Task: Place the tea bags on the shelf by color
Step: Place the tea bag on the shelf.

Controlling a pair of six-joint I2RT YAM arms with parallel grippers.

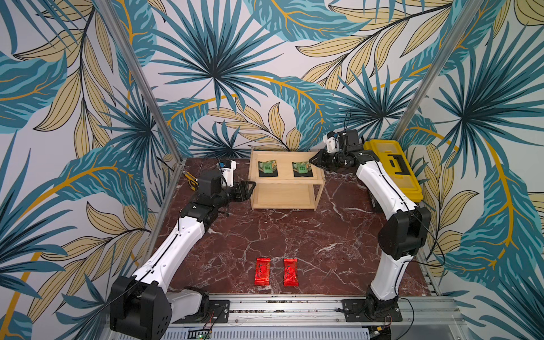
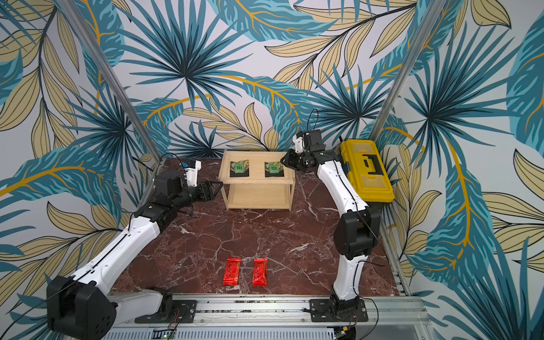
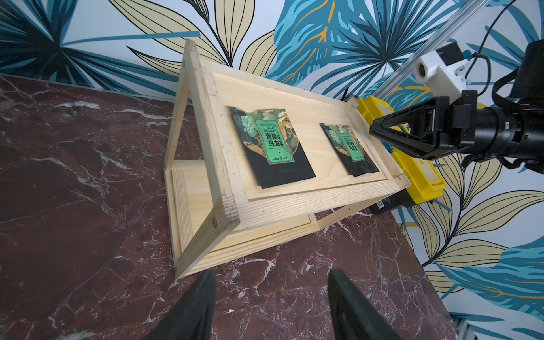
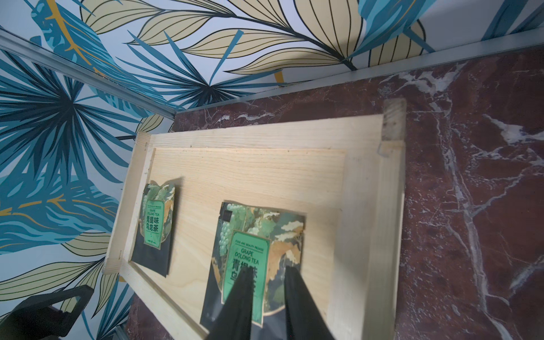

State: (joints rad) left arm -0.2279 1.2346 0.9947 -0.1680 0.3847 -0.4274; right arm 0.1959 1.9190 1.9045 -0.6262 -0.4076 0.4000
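Shelf [image 1: 287, 188], far centre: two green tea bags [image 1: 267, 168] [image 1: 302, 169] flat on top tray. Right gripper [image 4: 266, 297] slightly parted above right-hand one, releasing. Left gripper [image 3: 269, 306] apart, empty. Red tea bags [image 1: 262, 271] [image 1: 290, 271] near edge; next: pickup, lower tier.

Counter middle: bare marble counter [image 1: 265, 229] lay open between the arms.
Far right: yellow toolbox [image 1: 391, 167] stood apart from the shelf [image 1: 287, 188].
Lower tier: stood open-fronted.
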